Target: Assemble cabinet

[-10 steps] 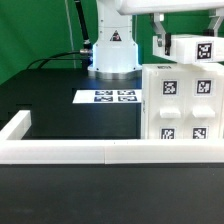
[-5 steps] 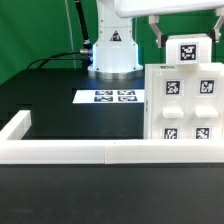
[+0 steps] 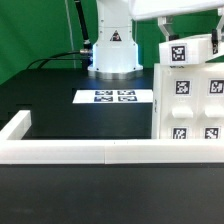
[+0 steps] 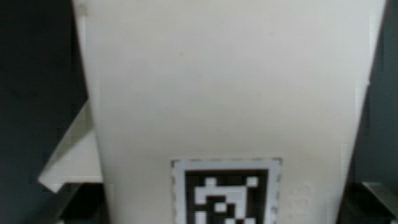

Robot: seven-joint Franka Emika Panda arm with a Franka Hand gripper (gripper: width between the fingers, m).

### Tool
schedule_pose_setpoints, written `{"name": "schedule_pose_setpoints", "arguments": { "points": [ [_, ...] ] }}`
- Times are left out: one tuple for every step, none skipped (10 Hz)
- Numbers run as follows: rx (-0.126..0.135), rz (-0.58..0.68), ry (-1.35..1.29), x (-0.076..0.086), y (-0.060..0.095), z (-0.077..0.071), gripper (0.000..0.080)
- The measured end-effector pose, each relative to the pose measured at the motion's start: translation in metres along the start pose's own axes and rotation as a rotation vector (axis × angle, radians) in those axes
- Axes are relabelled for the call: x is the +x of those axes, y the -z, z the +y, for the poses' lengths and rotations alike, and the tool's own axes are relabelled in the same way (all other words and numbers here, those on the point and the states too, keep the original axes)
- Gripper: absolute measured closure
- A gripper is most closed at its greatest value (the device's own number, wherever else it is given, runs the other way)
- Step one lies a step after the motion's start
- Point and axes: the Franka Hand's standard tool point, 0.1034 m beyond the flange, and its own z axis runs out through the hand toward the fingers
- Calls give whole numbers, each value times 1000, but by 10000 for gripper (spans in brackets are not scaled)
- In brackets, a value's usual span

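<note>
The white cabinet body (image 3: 195,105) stands upright at the exterior view's right, its front face carrying several square tags. A smaller white cabinet part (image 3: 185,53) with one tag sits on its top edge. My gripper (image 3: 189,45) comes down from above, a finger on each side of that part, shut on it. In the wrist view a white panel (image 4: 222,90) with a tag (image 4: 228,192) fills most of the picture. My fingertips show at the bottom corners there.
The marker board (image 3: 113,97) lies flat on the black table, left of the cabinet. A long low white border rail (image 3: 70,152) runs along the front and up the left side. The arm's base (image 3: 113,52) stands at the back.
My gripper, the top part and the cabinet body have all shifted toward the exterior view's right; the body's right side is now cut off by the picture edge.
</note>
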Motion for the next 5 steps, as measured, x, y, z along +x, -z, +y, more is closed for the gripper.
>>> {"name": "schedule_pose_setpoints", "arguments": {
  "points": [
    [6, -4, -86, 1, 0, 0, 240],
    [7, -6, -137, 1, 0, 0, 239],
    [12, -12, -246, 1, 0, 0, 239],
    [12, -14, -336, 1, 0, 1, 239],
    [15, -18, -405, 1, 0, 1, 240]
  ]
}}
